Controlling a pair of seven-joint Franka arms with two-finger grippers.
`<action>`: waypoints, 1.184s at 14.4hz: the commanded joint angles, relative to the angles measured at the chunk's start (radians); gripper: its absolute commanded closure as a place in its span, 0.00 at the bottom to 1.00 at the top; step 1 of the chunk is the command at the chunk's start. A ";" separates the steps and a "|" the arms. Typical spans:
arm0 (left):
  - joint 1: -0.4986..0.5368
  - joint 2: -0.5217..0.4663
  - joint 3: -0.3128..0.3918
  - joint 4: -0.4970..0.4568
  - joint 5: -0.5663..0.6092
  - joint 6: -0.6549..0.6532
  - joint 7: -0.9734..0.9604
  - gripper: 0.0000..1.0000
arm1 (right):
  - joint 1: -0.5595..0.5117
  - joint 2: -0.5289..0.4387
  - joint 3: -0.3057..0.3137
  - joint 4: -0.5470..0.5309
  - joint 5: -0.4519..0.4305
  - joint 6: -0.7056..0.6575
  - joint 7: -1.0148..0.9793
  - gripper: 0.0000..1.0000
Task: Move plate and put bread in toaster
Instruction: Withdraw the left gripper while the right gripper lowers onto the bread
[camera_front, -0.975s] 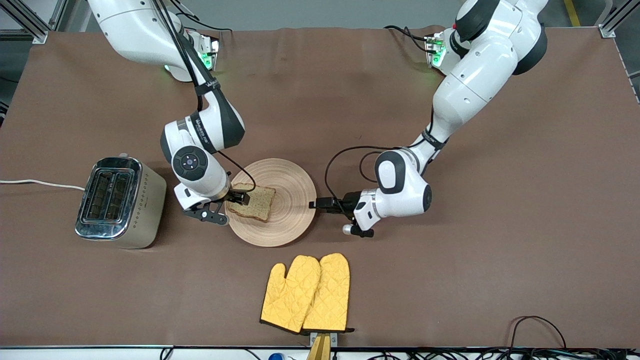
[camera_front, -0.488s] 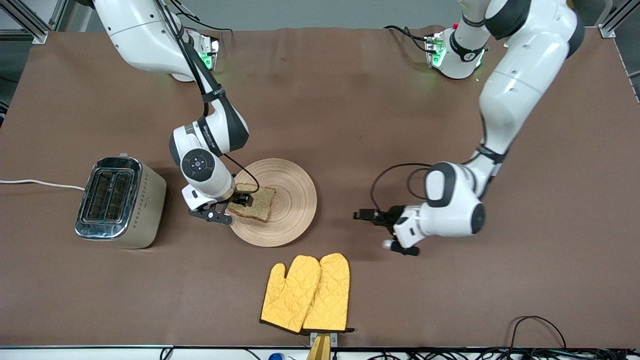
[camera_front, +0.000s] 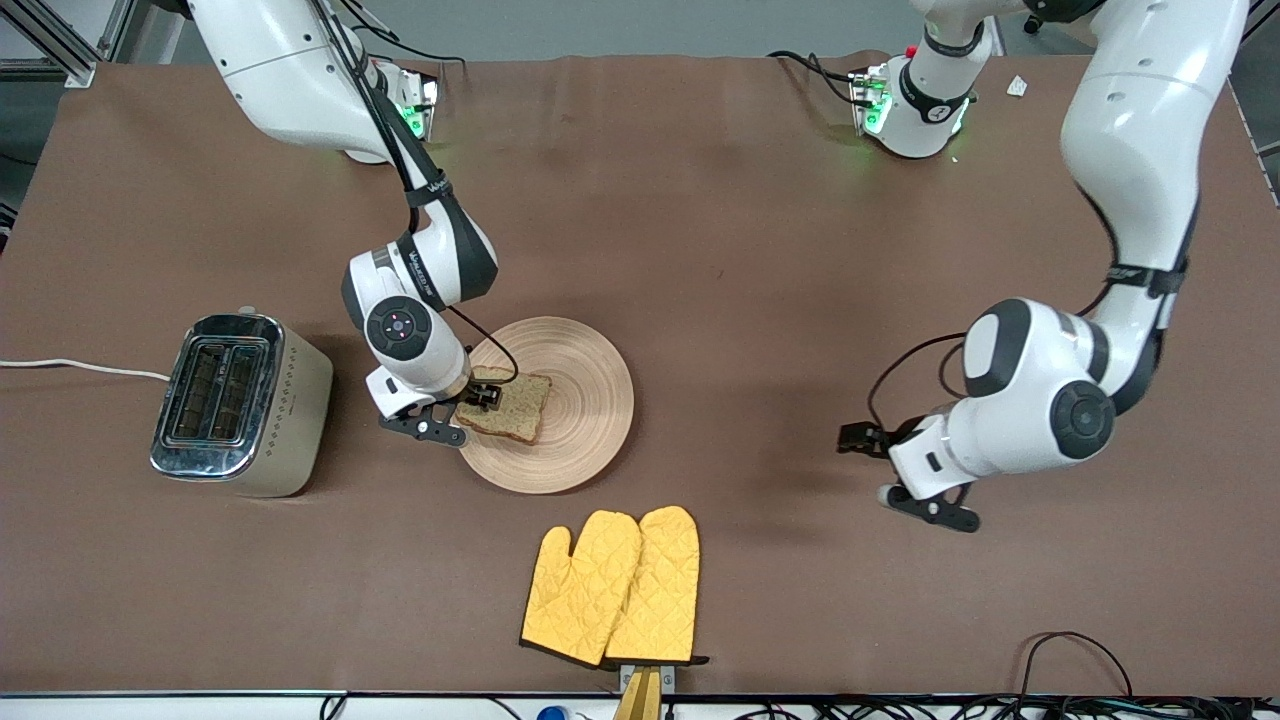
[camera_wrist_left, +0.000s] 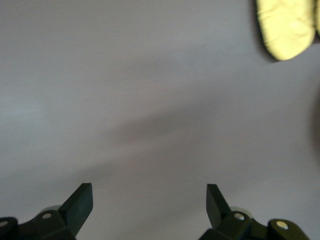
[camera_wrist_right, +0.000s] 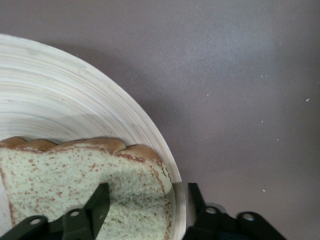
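The pale wooden plate (camera_front: 585, 400) lies mid-table with the speckled bread (camera_front: 515, 408) on the part of it toward the toaster. The cream and chrome toaster (camera_front: 240, 400) stands at the right arm's end of the table, slots up and empty. My right gripper (camera_front: 470, 408) is low at the plate's rim. In the right wrist view it (camera_wrist_right: 147, 192) is open: one finger is over the bread (camera_wrist_right: 55, 180), the other just outside the plate's rim (camera_wrist_right: 165, 150). My left gripper (camera_front: 868, 465) is open and empty over bare table toward the left arm's end, and the left wrist view (camera_wrist_left: 149, 192) shows it so too.
A pair of yellow oven mitts (camera_front: 615, 585) lies nearer to the front camera than the plate; one mitt tip shows in the left wrist view (camera_wrist_left: 285, 27). The toaster's white cord (camera_front: 80, 366) runs off the table's edge. Cables lie along the front edge.
My left arm has drawn away from the plate's rim toward its own end of the table, gripper empty. My right gripper has shifted only slightly at the bread. The plate has not moved.
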 joint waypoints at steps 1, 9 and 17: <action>0.038 -0.125 0.011 -0.027 0.103 -0.105 -0.020 0.00 | -0.003 -0.038 -0.002 -0.046 -0.027 0.014 0.018 0.39; 0.149 -0.349 -0.001 0.044 0.057 -0.346 -0.077 0.00 | -0.028 -0.041 -0.001 -0.040 -0.025 0.001 0.018 0.57; 0.147 -0.472 0.020 0.039 0.031 -0.394 -0.060 0.00 | -0.026 -0.042 0.001 0.007 -0.014 -0.065 0.043 1.00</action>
